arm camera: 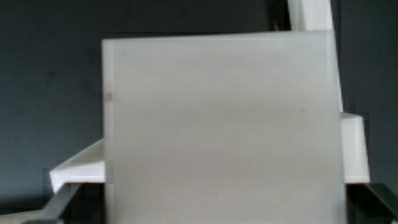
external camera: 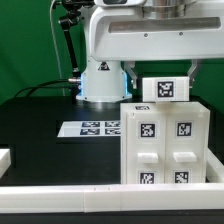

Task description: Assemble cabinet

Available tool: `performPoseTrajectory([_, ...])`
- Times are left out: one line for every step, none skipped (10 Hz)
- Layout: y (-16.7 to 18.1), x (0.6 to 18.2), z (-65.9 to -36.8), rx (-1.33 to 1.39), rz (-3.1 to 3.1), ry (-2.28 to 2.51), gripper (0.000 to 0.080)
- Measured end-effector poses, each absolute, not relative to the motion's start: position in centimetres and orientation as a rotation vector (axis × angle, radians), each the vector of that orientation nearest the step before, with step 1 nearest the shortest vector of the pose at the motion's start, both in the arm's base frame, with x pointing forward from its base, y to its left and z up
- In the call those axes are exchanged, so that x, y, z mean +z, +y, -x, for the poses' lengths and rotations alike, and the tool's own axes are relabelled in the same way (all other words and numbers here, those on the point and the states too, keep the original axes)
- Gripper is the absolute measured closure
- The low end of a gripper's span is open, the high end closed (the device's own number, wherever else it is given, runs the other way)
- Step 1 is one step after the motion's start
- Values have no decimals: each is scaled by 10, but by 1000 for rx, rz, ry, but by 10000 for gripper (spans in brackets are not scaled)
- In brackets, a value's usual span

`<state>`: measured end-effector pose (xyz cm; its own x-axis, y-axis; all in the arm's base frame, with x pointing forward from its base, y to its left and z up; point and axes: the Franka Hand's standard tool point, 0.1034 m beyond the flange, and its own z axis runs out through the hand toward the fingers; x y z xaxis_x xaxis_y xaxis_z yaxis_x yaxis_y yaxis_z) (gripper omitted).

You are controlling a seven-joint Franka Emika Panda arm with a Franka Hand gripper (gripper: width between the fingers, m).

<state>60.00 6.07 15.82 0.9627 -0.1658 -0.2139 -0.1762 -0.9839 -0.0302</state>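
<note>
The cabinet (external camera: 165,140) is a large white box with two tagged fronts with jutting handles, standing at the front on the exterior view's right. A white tagged block (external camera: 165,88) sits at its top edge, between my dark fingers. My gripper (external camera: 163,78) hangs right above the cabinet and is shut on this block. In the wrist view the block's plain white face (arm camera: 214,120) fills most of the picture. My fingertips (arm camera: 50,205) show only at its lower corners, and my gripper (arm camera: 210,208) is otherwise hidden behind it. A white ledge of the cabinet (arm camera: 80,168) shows beside the block.
The marker board (external camera: 93,127) lies flat on the black table behind the cabinet. The white robot base (external camera: 100,82) stands at the back. A white rail (external camera: 90,196) runs along the table's front edge. A white piece (external camera: 5,158) lies at the exterior view's far left.
</note>
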Motion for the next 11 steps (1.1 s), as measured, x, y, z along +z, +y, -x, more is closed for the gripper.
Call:
performPoseTrajectory([61, 158, -600, 328, 3064, 267, 166])
performPoseTrajectory([61, 158, -600, 328, 3064, 267, 166])
performPoseTrajectory([61, 158, -600, 328, 3064, 267, 32])
performPoseTrajectory([61, 158, -600, 326, 3064, 267, 8])
performPoseTrajectory([61, 164, -604, 290, 3065, 263, 8])
performPoseTrajectory([62, 169, -606, 263, 3064, 263, 1])
performPoseTrajectory([62, 174, -608, 238, 3064, 264, 1])
performPoseTrajectory([61, 180, -610, 218, 3062, 266, 3])
performPoseTrajectory([59, 183, -611, 212, 3062, 270, 3])
performPoseTrajectory([60, 184, -613, 190, 3062, 269, 3])
performPoseTrajectory([58, 181, -608, 256, 3060, 271, 3])
